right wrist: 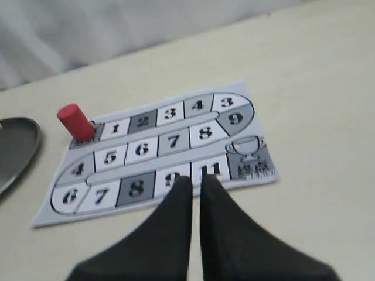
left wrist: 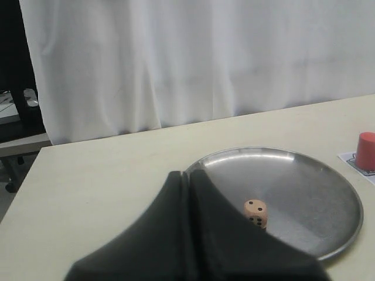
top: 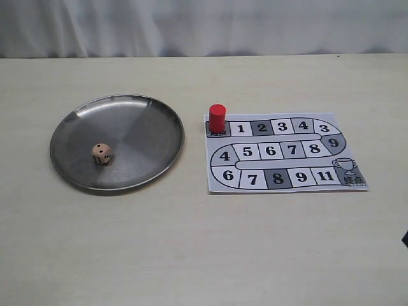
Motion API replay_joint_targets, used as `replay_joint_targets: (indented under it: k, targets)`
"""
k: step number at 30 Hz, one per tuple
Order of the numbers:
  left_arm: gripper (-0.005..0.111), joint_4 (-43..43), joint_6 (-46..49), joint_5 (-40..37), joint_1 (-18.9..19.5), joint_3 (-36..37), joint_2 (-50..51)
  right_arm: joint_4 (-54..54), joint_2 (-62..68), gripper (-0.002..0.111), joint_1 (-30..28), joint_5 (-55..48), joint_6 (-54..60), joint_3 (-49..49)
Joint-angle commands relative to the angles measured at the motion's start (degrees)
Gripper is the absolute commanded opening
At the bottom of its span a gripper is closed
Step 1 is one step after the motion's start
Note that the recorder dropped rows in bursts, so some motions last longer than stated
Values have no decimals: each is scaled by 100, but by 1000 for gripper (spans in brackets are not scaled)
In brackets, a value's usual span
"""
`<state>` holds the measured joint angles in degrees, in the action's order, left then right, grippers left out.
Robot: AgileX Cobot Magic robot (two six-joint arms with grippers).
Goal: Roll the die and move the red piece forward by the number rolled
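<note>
1. Firstly, your left gripper had its two dark fingers pressed together with nothing between them. It hung short of the steel plate.
2. Your right gripper was likewise closed and empty, with only a thin seam between its fingers. Its tips were short of the board, not over it.
3. You had the die lying in the plate, left of the plate's middle and clear of the rim. Its top face could not be read with certainty.
4. You had the red piece standing upright on the dark starting square, just beside square 1, at the far-left corner of the board.
5. Plate and board lay flat on the pale table, the plate toward the left edge and the board toward the right edge, near each other but apart.
</note>
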<state>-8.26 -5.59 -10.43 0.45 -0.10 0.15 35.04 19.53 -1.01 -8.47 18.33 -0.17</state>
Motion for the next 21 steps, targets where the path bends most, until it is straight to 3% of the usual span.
replay_joint_targets:
  k: [1,10,16,21]
  targets:
    - [0,-1,-5,49,-48,10,-15,1581,1345,4,-22,200,1790,-263]
    - [0,-1,-5,49,-48,10,-15,2218,3579,4,-22,-547,2581,-1684]
    - [0,-1,-5,49,-48,10,-15,3516,5004,5,18,-1511,4117,-2583]
    - [0,-1,-5,49,-48,10,-15,5025,6201,6,1039,-1692,5830,-3237]
